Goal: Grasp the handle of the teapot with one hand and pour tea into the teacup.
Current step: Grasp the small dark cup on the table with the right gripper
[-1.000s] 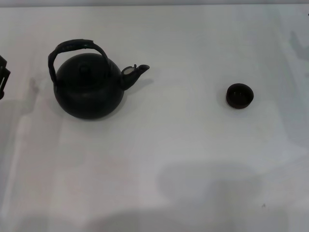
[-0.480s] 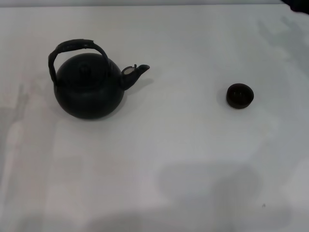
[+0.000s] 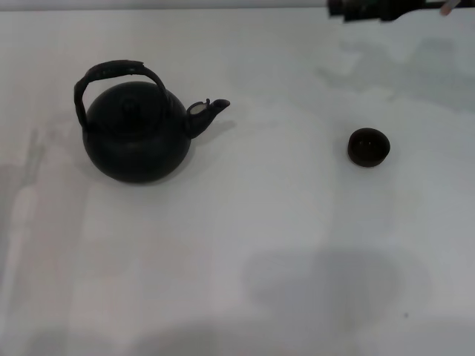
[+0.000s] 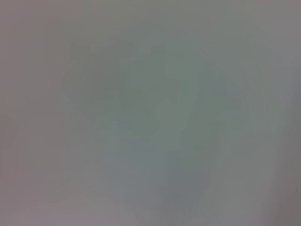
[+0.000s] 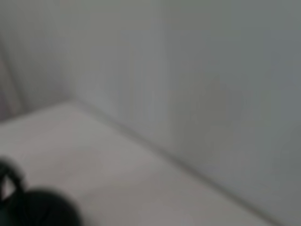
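Note:
The matte-black teapot (image 3: 136,133) stands upright on the left of the white table, with its spout (image 3: 210,110) pointing right toward the teacup. Its arched handle (image 3: 111,72) loops over the knobbed lid, and nothing touches it. The small dark teacup (image 3: 368,147) stands alone on the right. My right gripper (image 3: 356,7) shows as a dark shape at the far top edge, well behind the cup and far from the teapot. The right wrist view shows the teapot (image 5: 40,207) blurred. My left gripper is out of view.
The white table (image 3: 260,245) carries only the teapot and the cup. The left wrist view shows only a blurred grey surface. A pale wall meets the table's far edge in the right wrist view.
The left arm, at the left edge one second ago, has left the head view. The right arm has come in along the top edge and moved left. Teapot and cup have not moved.

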